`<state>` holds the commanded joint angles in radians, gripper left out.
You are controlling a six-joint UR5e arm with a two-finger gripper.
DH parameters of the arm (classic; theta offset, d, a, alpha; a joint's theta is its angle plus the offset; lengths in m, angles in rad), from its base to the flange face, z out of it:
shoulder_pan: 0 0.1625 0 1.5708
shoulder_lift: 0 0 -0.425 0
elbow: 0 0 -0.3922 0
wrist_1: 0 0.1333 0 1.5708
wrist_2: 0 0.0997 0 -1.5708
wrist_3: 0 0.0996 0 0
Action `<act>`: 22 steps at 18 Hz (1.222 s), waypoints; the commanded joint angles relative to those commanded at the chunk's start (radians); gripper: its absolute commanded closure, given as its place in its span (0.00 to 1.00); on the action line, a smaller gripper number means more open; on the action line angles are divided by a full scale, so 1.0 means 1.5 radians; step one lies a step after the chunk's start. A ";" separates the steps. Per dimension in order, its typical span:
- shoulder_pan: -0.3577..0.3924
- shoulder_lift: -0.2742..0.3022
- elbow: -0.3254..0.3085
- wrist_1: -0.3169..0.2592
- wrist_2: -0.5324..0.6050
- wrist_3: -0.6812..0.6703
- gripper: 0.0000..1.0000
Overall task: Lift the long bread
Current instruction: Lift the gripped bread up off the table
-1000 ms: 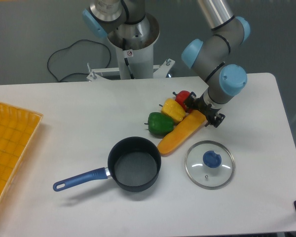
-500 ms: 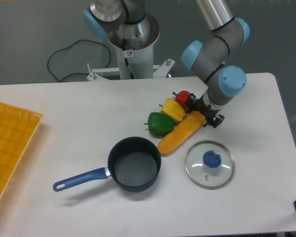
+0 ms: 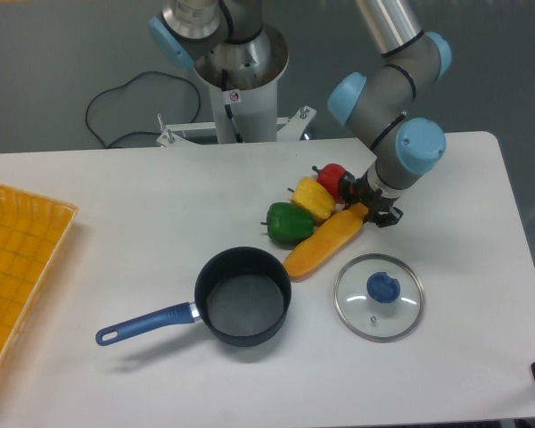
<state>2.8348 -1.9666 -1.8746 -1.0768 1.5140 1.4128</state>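
One long bread [image 3: 325, 245] lies diagonally, lower-left to upper-right, its upper end clenched in the pincer [image 3: 367, 208].

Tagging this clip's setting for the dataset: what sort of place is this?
Most likely a robotics lab bench, not a real kitchen: a plain white table, a bolted arm pedestal with a loose cable, and toy props such as the long bread at the gripper, peppers, and a blue-handled saucepan.
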 joint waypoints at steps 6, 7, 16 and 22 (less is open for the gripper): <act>-0.001 0.010 0.041 -0.027 0.003 -0.004 0.82; -0.001 0.013 0.051 -0.041 0.003 -0.004 0.82; -0.006 0.039 0.129 -0.137 0.000 -0.012 0.82; -0.009 0.048 0.183 -0.168 0.003 -0.011 0.82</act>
<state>2.8210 -1.8945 -1.6002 -1.3283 1.5186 1.3959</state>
